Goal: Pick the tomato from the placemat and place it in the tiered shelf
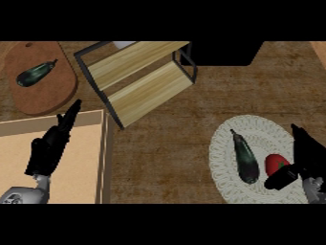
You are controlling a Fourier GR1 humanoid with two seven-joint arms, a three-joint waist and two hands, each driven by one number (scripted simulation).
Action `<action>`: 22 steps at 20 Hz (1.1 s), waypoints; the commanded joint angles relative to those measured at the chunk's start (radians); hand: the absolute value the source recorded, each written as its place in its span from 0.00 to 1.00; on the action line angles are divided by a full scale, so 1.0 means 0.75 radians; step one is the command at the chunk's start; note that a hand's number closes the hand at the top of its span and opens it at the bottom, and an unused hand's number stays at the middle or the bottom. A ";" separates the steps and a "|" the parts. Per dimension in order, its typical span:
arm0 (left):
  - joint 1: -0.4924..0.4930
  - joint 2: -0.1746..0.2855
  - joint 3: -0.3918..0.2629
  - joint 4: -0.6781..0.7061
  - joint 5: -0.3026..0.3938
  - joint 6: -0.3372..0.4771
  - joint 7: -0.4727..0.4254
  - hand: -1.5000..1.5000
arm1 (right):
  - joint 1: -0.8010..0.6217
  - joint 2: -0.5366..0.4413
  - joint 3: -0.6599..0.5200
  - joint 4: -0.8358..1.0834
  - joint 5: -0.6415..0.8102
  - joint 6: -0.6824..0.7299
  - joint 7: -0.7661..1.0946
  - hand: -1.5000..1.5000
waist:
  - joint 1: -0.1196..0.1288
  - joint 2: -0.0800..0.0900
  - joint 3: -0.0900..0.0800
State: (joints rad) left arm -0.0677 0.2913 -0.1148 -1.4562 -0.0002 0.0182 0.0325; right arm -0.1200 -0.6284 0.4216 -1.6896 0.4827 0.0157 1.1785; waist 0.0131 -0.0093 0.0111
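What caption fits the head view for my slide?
Right hand beside the tomato on the placemat, tiered shelf beyond.

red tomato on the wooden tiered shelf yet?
No, the red tomato lies on the white round woven placemat, beside a dark eggplant, apart from the wooden tiered shelf.

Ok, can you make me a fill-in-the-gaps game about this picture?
1. The red tomato lies on the pale round ____.
2. Right next to the tomato lies a long dark ____.
3. The robot hand beside the tomato is the robot's ____ one.

Missing words: placemat; eggplant; right.
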 commanded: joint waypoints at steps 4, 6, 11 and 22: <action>0.039 -0.052 -0.035 0.062 0.007 -0.018 0.091 0.50 | -0.038 0.105 0.028 0.098 0.105 0.052 0.219 0.00 | -0.009 0.015 -0.016; 0.068 -0.081 -0.049 0.085 -0.024 0.009 0.031 0.50 | 0.012 0.085 0.008 0.091 0.111 0.061 0.186 0.00 | -0.021 0.013 -0.016; 0.100 -0.021 0.005 0.076 0.033 -0.082 0.009 0.50 | -0.014 0.156 0.013 0.125 0.149 0.086 0.190 0.00 | -0.011 0.013 -0.017; 0.055 -0.039 0.026 0.098 0.006 -0.076 0.052 0.50 | 0.052 0.206 -0.039 0.286 0.223 0.062 0.020 0.00 | -0.021 0.014 -0.015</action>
State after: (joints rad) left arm -0.0523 0.2697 -0.0902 -1.4537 -0.0220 -0.0006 0.0124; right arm -0.1042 -0.5103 0.3790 -1.5018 0.6139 0.0753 1.1070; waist 0.0005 -0.0118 0.0130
